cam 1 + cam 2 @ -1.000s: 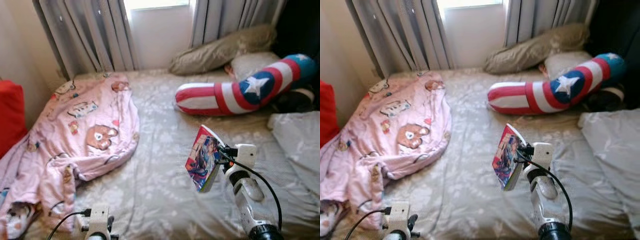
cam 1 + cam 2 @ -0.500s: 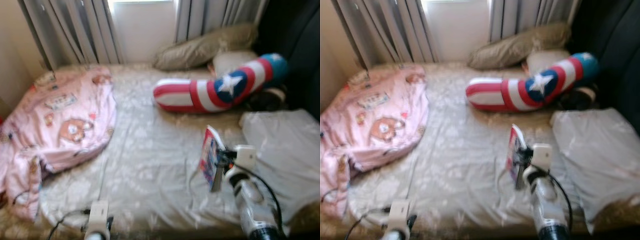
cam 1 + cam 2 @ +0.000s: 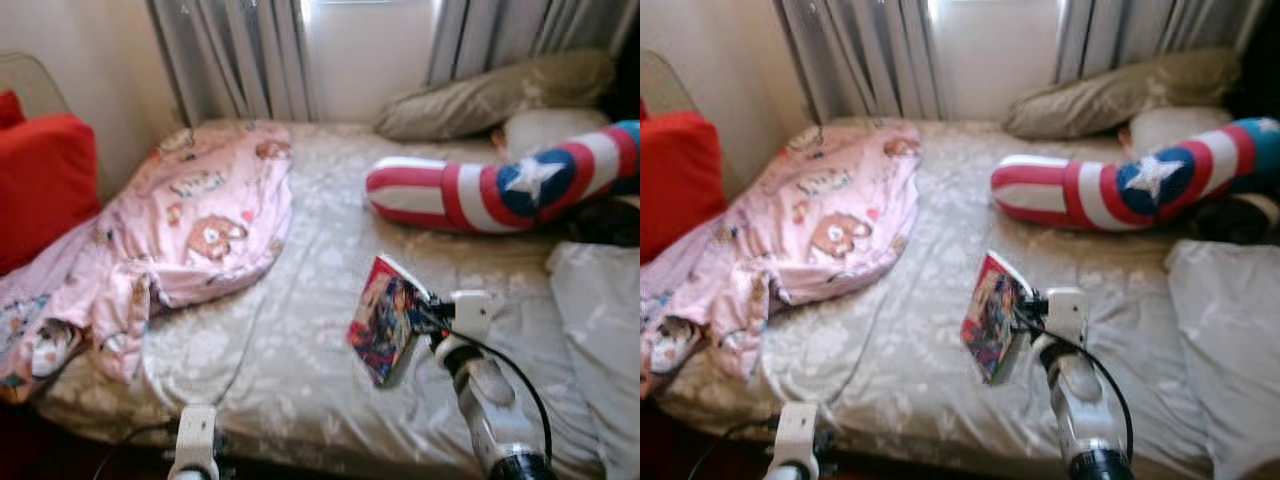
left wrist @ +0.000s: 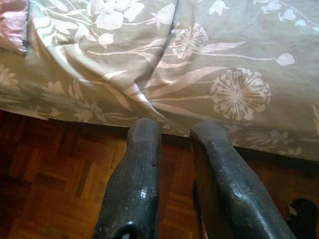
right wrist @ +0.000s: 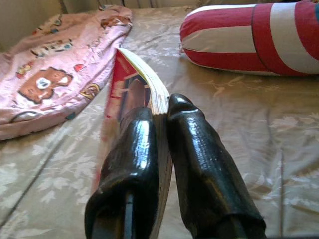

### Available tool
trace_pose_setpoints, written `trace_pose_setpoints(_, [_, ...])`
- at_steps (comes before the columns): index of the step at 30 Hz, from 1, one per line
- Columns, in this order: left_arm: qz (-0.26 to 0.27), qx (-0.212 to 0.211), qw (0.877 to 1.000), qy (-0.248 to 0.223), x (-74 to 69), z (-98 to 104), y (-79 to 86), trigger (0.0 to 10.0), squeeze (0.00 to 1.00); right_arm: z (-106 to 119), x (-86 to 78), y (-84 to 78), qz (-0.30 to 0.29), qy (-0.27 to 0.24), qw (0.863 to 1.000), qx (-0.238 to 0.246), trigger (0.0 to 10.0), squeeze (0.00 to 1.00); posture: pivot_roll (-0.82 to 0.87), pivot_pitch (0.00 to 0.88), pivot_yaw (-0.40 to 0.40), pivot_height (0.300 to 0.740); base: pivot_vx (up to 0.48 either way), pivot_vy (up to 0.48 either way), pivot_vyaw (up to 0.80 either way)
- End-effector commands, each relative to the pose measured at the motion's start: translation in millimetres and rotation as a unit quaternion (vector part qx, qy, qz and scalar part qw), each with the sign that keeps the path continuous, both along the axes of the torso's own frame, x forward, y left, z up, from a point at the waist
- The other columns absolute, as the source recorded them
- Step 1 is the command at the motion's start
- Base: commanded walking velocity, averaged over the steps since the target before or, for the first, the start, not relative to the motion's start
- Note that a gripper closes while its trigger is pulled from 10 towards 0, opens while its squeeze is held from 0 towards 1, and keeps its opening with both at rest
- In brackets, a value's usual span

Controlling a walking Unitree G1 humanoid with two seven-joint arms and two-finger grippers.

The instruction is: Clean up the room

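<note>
My right gripper (image 3: 428, 317) is shut on a thin comic book (image 3: 386, 318) with a colourful cover, held upright above the bed's front part. In the right wrist view the two black fingers (image 5: 197, 164) pinch the comic book (image 5: 134, 82) at its page edge. My left gripper (image 4: 172, 149) hangs low at the bed's front edge, over the wooden floor (image 4: 50, 194); its fingers stand a narrow gap apart with nothing between them. The left wrist (image 3: 196, 445) shows at the bottom of the head view.
The bed (image 3: 320, 270) has a beige flowered sheet. A pink bear-print blanket (image 3: 190, 220) lies crumpled on its left. A red, white and blue star bolster (image 3: 500, 190) and beige pillows (image 3: 490, 95) lie at the back right. A red cushion (image 3: 40, 180) stands at left.
The camera has swung left, so the red cushion is back in view and the bed's front edge shows. The comic book stays in my right gripper, tilted a little more.
</note>
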State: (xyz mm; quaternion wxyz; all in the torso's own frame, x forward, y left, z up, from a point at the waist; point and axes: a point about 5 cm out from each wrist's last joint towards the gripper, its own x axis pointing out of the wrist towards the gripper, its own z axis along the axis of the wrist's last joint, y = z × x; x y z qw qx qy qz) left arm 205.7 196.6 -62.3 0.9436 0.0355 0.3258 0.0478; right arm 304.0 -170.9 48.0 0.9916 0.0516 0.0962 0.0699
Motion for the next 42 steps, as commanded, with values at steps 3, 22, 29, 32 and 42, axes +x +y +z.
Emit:
trace_pose_setpoints(3, [-0.016,0.006,1.0,0.006,-0.7,-0.8,-1.1,10.0,0.0,13.5,6.7,-3.3,-0.011,-0.033,0.999,-0.003,10.0,0.0,0.01,0.0,0.035,0.74,0.0,-0.318,0.0])
trace_pose_setpoints(22, [-0.007,0.006,1.0,0.008,-2.9,-1.4,3.7,10.0,0.0,15.4,7.8,-10.4,-0.045,-0.038,0.998,-0.002,10.0,0.0,0.01,0.0,0.036,0.74,0.0,-0.228,0.0])
trace_pose_setpoints(29, [-0.004,0.0,1.0,0.009,-3.5,-1.9,3.6,10.0,0.0,15.4,8.6,-12.7,-0.054,-0.035,0.998,-0.002,10.0,0.0,0.01,0.0,0.034,0.74,0.0,0.0,0.0])
trace_pose_setpoints(32, [-0.003,-0.001,1.0,0.011,-4.2,-2.4,3.6,10.0,0.0,13.1,8.5,-15.1,-0.061,-0.025,0.998,-0.006,10.0,0.0,0.01,0.0,0.034,0.74,0.0,0.0,-0.24])
trace_pose_setpoints(42, [-0.007,-0.001,1.0,0.014,-5.0,-2.9,3.9,10.0,0.0,12.3,8.1,-16.1,-0.067,-0.025,0.997,-0.013,10.0,0.0,0.01,0.0,0.033,0.74,0.0,0.0,-0.48])
